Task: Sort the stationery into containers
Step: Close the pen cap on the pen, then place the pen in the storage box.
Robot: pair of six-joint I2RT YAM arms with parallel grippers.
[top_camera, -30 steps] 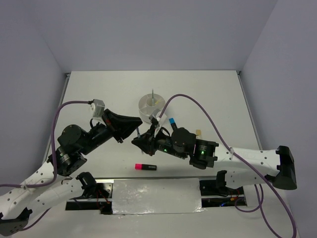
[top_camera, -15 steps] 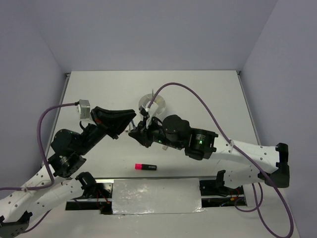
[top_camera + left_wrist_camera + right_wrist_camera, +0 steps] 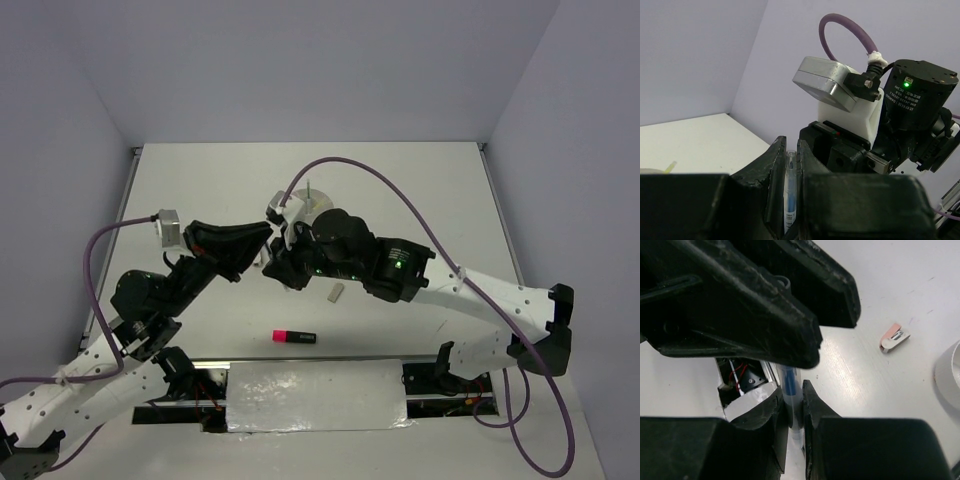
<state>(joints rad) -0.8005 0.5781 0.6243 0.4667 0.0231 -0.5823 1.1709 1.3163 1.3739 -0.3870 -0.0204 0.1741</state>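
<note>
A clear thin pen (image 3: 789, 190) with blue ink is clamped in my left gripper (image 3: 789, 150), which is shut on it. My right gripper (image 3: 794, 390) is shut on the same pen (image 3: 790, 382), just below the left fingers (image 3: 765, 305). In the top view the two grippers, left (image 3: 266, 232) and right (image 3: 272, 264), meet tip to tip above the table's middle. The round white cup (image 3: 318, 206) sits just behind them, mostly hidden by the right arm. A pink-and-black highlighter (image 3: 294, 336) lies near the front edge. A small grey eraser (image 3: 336, 292) lies under the right arm.
A small pink-and-white piece (image 3: 895, 338) lies on the table beside the cup's rim (image 3: 951, 375). Purple cables loop over both arms. A foil-covered plate (image 3: 315, 395) lies between the arm bases at the front edge. Walls close the table on three sides.
The right arm has moved slightly back, and its gripper still meets the left gripper. The left gripper has risen slightly. The blue highlighter is now covered; the grey eraser has come into view.
</note>
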